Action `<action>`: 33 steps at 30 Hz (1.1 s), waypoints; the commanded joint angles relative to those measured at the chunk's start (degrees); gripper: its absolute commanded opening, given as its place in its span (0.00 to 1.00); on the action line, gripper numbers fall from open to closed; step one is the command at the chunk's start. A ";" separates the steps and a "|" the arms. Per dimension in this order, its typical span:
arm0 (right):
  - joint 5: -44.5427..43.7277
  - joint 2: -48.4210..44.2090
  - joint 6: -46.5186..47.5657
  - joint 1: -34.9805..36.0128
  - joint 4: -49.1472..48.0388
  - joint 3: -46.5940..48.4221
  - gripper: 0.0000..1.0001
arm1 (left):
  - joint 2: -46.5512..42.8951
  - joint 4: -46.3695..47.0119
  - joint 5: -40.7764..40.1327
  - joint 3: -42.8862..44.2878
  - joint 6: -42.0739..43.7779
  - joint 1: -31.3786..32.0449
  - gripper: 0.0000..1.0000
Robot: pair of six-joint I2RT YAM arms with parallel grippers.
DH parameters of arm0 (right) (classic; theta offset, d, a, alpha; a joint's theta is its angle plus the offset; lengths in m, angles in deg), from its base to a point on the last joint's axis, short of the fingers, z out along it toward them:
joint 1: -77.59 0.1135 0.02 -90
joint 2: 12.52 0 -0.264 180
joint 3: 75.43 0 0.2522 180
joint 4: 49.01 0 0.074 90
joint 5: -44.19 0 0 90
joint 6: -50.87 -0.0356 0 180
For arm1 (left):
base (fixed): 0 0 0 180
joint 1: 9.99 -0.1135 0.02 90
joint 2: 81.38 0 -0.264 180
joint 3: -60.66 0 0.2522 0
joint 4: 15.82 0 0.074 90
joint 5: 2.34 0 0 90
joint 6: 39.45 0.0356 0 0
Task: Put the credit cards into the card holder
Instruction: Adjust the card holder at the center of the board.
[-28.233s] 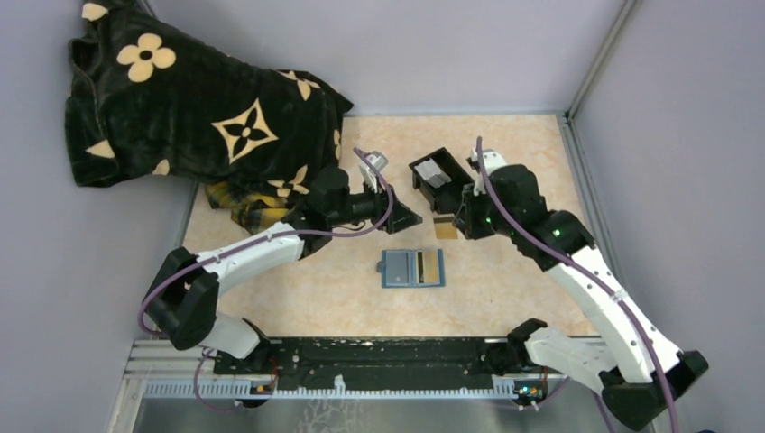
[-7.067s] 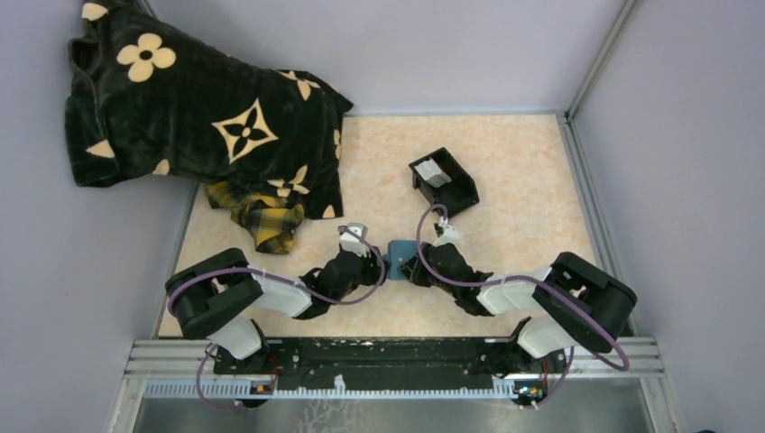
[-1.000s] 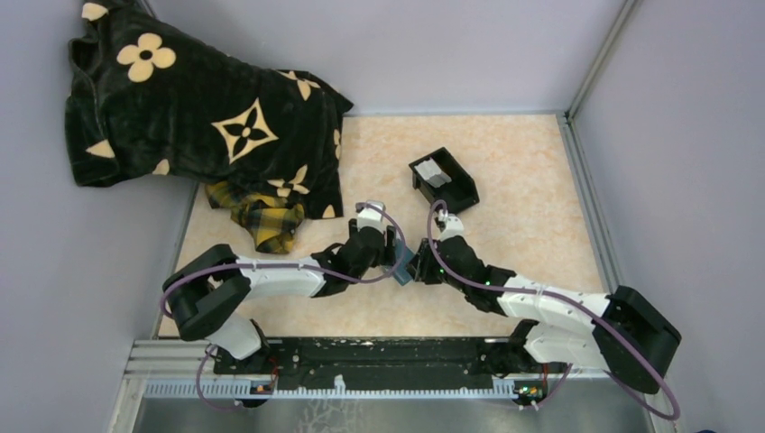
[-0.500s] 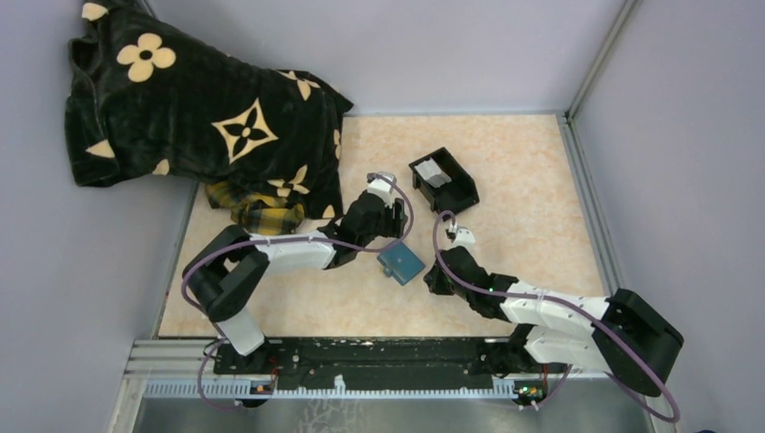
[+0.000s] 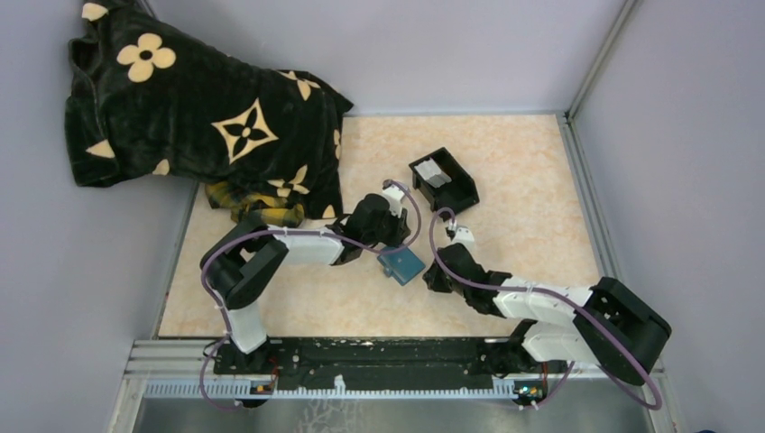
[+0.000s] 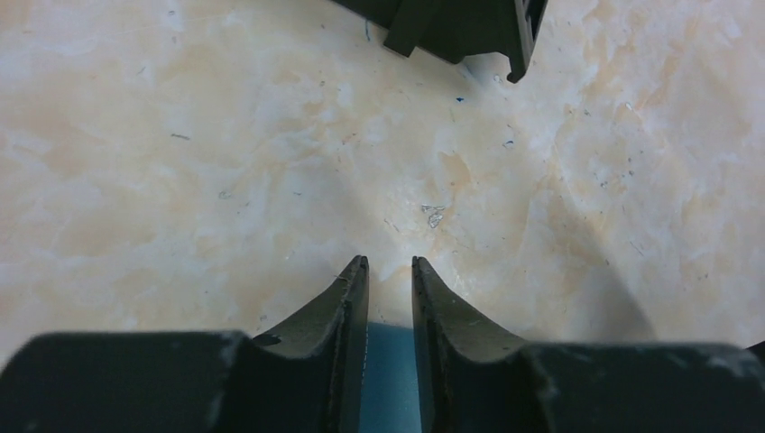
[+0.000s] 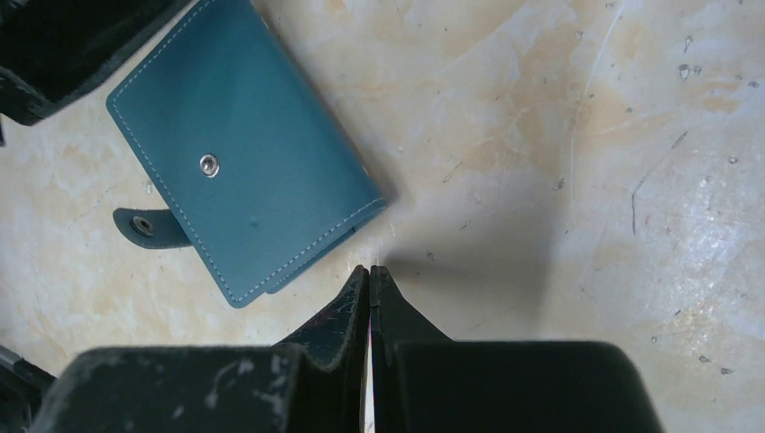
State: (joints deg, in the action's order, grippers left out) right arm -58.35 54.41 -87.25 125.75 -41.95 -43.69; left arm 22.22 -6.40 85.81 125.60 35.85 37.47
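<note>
The card holder [image 5: 401,263], a blue wallet, lies folded shut on the table, so its slots are hidden. It fills the upper left of the right wrist view [image 7: 253,171], with its snap strap loose. My left gripper [image 5: 397,239] hovers over its far edge, narrowly open and empty; blue shows through the gap in the left wrist view [image 6: 388,379]. My right gripper [image 7: 371,268] is shut and empty, its tips just off the wallet's near right corner. Several pale credit cards lie in the black box [image 5: 443,180].
The black box's near corner [image 6: 460,23] shows ahead of my left gripper. A dark flowered blanket [image 5: 198,117] and a yellow plaid cloth [image 5: 257,216] cover the table's far left. Grey walls close in the back and right sides.
A second ago both grippers were at the wallet. It now lies flat and shut. The right gripper has drawn back; the left has shifted slightly toward the black box.
</note>
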 commanded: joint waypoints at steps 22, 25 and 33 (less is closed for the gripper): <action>6.91 12.47 6.30 -8.12 -11.96 6.89 0.00 | -8.66 -6.25 -2.42 -13.85 -10.72 -0.03 0.13; 8.60 15.15 7.81 -9.51 -12.78 9.28 0.00 | -11.29 -6.57 -2.87 -16.84 -13.60 0.50 0.13; 13.30 22.69 10.69 -10.85 -13.79 17.49 0.00 | -15.62 -6.74 -5.00 -19.89 -18.80 6.50 0.13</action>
State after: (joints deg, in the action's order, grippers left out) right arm -48.01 74.65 -79.18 115.50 -52.88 -31.30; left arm 8.01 -10.36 82.60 106.80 20.51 40.58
